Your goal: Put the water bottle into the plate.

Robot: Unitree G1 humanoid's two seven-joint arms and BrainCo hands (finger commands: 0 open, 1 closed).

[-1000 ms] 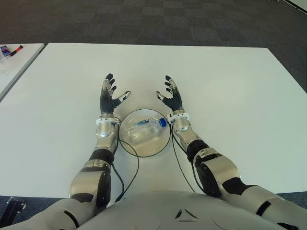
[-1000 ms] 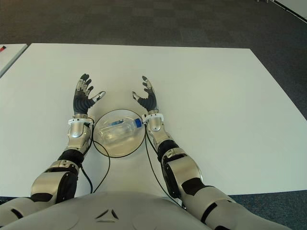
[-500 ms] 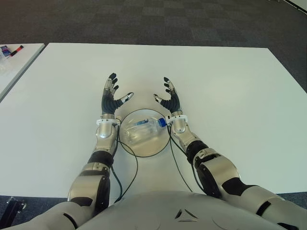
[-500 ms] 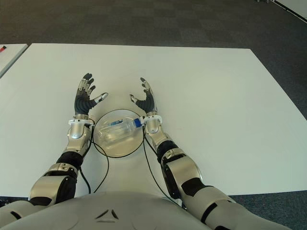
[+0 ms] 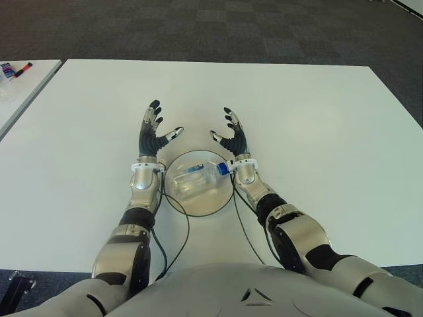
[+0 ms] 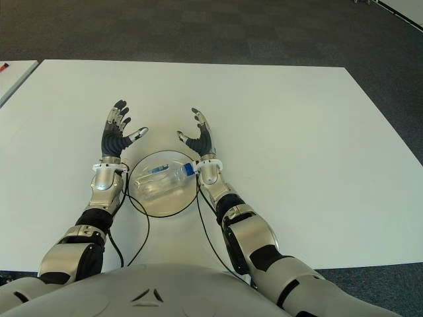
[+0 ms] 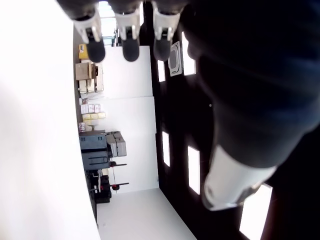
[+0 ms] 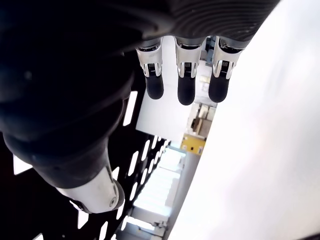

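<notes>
I see the water bottle (image 5: 201, 174) lying in the plate (image 5: 198, 205); left hand (image 5: 153, 135) and right hand (image 5: 231, 137) flank it, fingers spread, empty.

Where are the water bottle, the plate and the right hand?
water bottle (image 5: 200, 177): left eye view, clear body, lying in the plate.
plate (image 5: 198, 206): left eye view, bare near part.
right hand (image 5: 232, 138): left eye view, open palm.

Worktop (image 5: 317, 132): smooth matt white. Plate (image 5: 177, 198): clear, glossy, glass-like. Water bottle (image 5: 198, 176): transparent plastic, blue cap. Forearms (image 5: 144, 188): brushed silver metal. Floor (image 5: 198, 26): dark carpet, rough weave.
</notes>
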